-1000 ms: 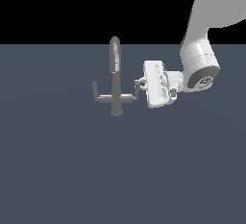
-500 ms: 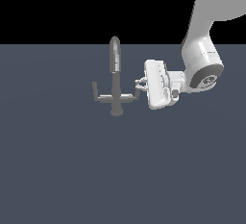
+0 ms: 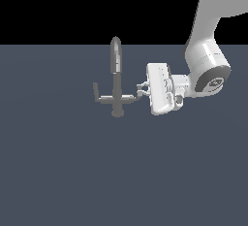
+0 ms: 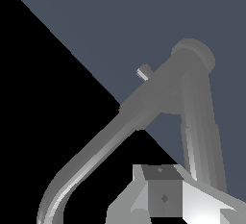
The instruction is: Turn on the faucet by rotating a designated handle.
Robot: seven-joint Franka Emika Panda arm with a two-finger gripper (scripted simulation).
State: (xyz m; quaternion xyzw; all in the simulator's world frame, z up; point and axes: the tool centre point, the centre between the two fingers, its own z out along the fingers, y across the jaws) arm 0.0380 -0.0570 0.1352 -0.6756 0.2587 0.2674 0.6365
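The faucet [image 3: 116,82] stands upright on the dark surface [image 3: 72,171], its crossbar carrying 2 short levers. The claw [image 3: 141,90] lies sideways at the crossbar's end toward the exterior view's right, right at the handle [image 3: 134,96] there, which is mostly hidden behind the fingertips. Whether the claw is spread, pressed together or pinching the lever, I cannot tell.

The likely trouble is a shallow hold: if the fingertips only brush the thin lever, they could slip off when the wrist swings, leaving the faucet off. Pushing along the crossbar instead of around its pivot could jam against the spout.

The exterior view shows the whole faucet and the arm's approach. The wrist view shows the spout [image 4: 110,141] and crossbar [image 4: 197,122] close up, plus the far lever's tip [image 4: 143,72].
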